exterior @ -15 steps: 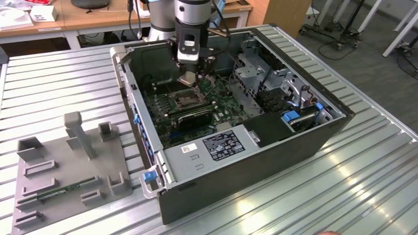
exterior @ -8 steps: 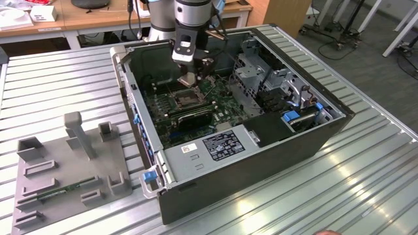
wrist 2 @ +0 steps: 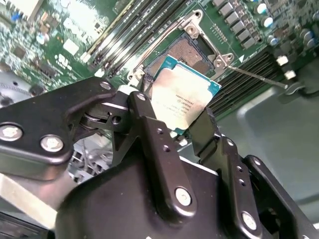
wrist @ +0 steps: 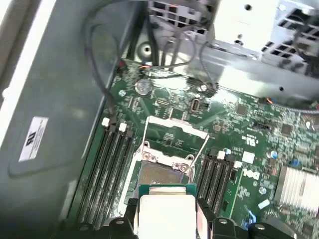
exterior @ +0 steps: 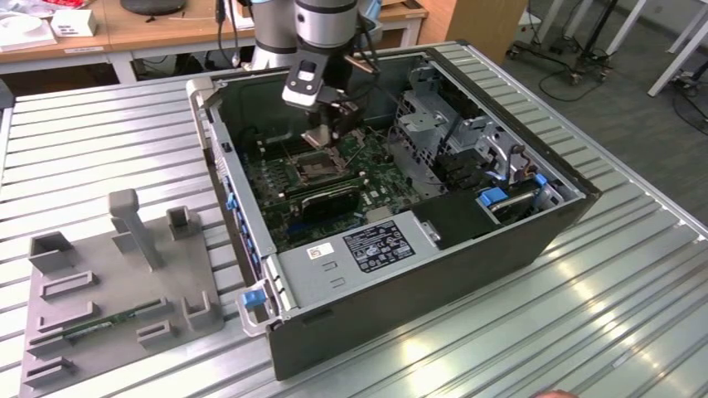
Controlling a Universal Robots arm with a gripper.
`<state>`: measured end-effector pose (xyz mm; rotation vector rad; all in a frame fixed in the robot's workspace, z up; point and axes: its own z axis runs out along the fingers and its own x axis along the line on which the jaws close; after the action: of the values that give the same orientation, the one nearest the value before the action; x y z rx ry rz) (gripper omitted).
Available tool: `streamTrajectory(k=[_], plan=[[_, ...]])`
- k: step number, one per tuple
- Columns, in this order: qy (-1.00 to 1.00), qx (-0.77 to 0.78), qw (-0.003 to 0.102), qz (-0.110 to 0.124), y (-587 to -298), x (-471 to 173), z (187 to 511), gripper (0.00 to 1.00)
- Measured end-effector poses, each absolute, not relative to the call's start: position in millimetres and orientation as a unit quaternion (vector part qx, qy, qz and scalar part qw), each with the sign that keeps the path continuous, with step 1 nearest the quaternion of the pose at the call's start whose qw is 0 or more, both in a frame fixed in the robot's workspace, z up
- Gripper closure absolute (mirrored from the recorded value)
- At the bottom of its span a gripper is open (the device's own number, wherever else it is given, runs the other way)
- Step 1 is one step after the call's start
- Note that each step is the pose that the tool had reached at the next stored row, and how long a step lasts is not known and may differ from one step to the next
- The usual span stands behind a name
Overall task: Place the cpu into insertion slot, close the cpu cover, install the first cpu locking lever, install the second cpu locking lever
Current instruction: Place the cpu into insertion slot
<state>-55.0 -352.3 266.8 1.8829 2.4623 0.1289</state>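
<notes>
My gripper [wrist 2: 175, 117] is shut on the cpu [wrist 2: 182, 99], a flat silvery chip with a teal edge, pinched between both black fingers [wrist 2: 149, 124]. The chip hangs tilted just above the insertion slot [wrist 2: 185, 52], a dark square socket on the green motherboard, and is apart from it. In the first wrist view the cpu [wrist: 167, 211] sits near the slot [wrist: 159, 175], and the cpu cover [wrist: 167, 159] stands swung open beyond it. A thin locking lever [wrist 2: 255, 77] sticks out beside the socket. In the exterior view my gripper [exterior: 323, 137] hovers over the slot [exterior: 313, 170] inside the open computer case.
Black memory slots [wrist: 107, 169] flank the socket on both sides. A metal drive cage [exterior: 426, 124] and the case walls [exterior: 238, 207] close in around the arm. Loose cables [wrist: 164, 55] hang near the board's far edge. A grey fixture [exterior: 111, 282] lies on the ribbed table at the exterior view's left.
</notes>
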Motion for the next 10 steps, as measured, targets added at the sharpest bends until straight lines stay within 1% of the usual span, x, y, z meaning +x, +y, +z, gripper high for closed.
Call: streamTrajectory(k=[10], plan=[[0.735, 0.677, 0.023, 0.04, -352.3, -55.0, 262.7, 0.46]])
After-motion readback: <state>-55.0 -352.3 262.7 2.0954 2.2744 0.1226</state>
